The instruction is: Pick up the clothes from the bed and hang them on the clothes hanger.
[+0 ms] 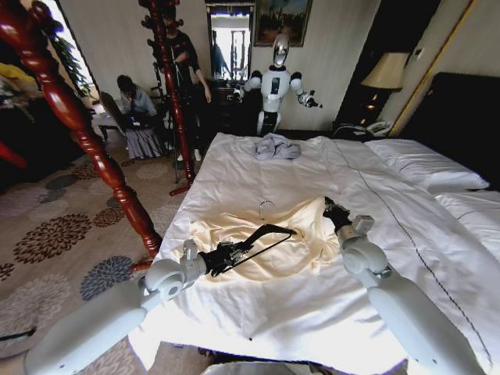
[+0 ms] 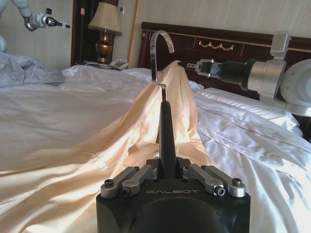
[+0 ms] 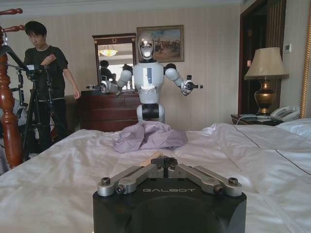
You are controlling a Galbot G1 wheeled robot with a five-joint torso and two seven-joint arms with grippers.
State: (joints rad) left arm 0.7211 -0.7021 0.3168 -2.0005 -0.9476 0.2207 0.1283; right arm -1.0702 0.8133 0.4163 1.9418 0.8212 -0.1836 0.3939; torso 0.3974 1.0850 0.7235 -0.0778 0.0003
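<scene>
The cream-yellow clothes (image 1: 275, 258) lie bunched on the white bed (image 1: 312, 312), slightly left of its middle. My left gripper (image 1: 221, 258) is shut on one end of the black clothes hanger (image 1: 262, 234), which lies slanted across the fabric. In the left wrist view the hanger (image 2: 166, 126) runs away from the gripper (image 2: 167, 170) and its silver hook (image 2: 155, 43) stands up. My right gripper (image 1: 328, 207) is at the garment's far right edge, shut on a raised fold of it (image 2: 177, 73). A bit of cream fabric (image 3: 156, 156) shows at its closed tips (image 3: 166, 164).
A small grey garment (image 1: 276, 146) lies at the bed's far end. Another robot (image 1: 275, 86) stands beyond it. A reddish-brown turned wooden post (image 1: 94, 148) rises beside the bed's left edge. White pillows (image 1: 422, 164) lie at the right, and a lamp (image 1: 387, 72) stands behind them.
</scene>
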